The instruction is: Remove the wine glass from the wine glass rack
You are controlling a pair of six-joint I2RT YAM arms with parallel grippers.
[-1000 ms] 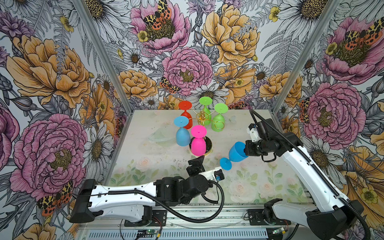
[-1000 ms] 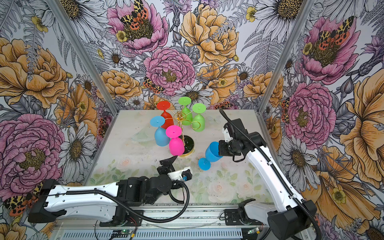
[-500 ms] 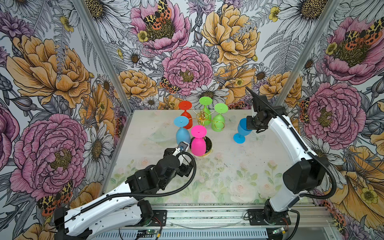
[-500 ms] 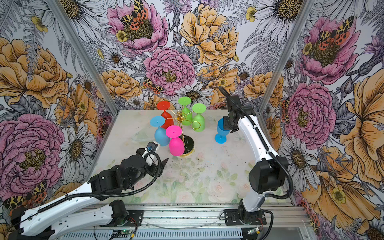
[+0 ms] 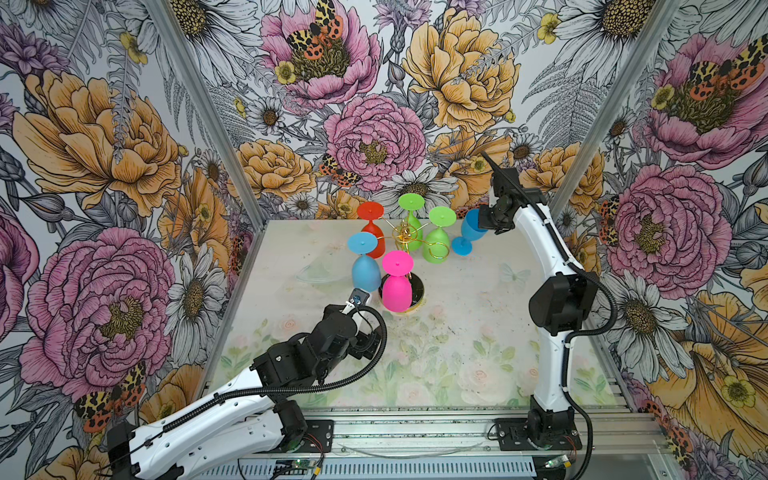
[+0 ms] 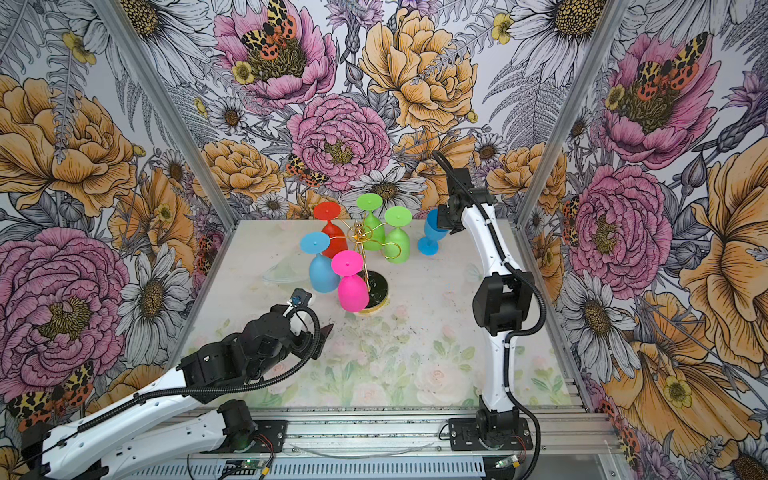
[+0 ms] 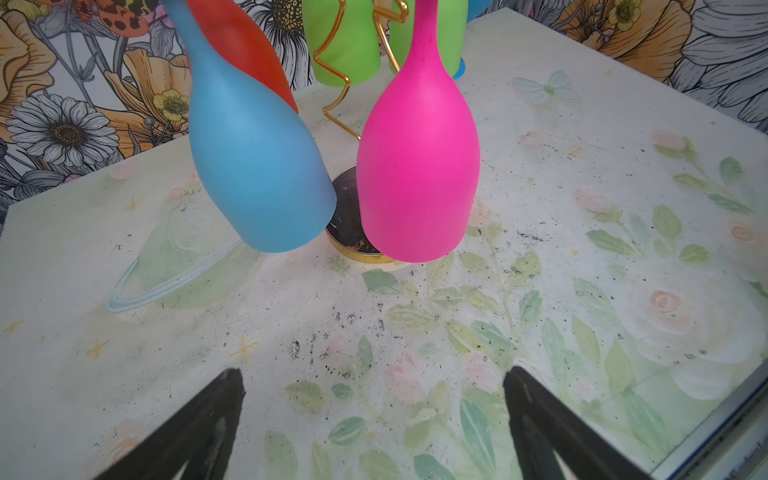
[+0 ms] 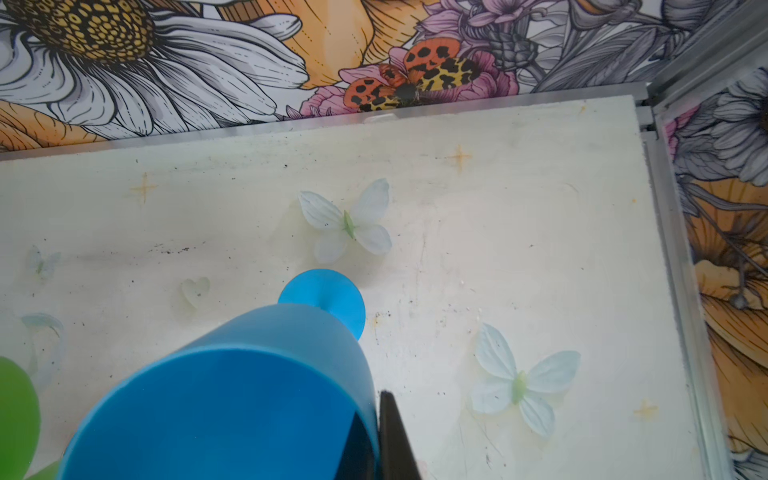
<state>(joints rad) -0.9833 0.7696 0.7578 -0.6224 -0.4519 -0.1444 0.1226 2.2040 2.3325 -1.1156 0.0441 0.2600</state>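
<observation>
Currently the wine glass rack (image 5: 404, 235), thin gold wire on a round black gold-rimmed base (image 7: 347, 216), is carrying 5 upturned glasses (image 5: 365, 274). At its 2 o'clock the right gripper (image 5: 479, 221) is pinching the tilted blue wine glass (image 5: 468, 232) by the rim; whether its foot is touching the table (image 5: 478, 332) is unclear. A pink glass (image 5: 397, 291) is hiding half the base. At 7 o'clock the left gripper (image 7: 374, 386) is gaping wide, empty.

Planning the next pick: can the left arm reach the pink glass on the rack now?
Likely yes: the left gripper is open, facing the pink glass across bare table; the light blue glass hangs close beside it.
</observation>
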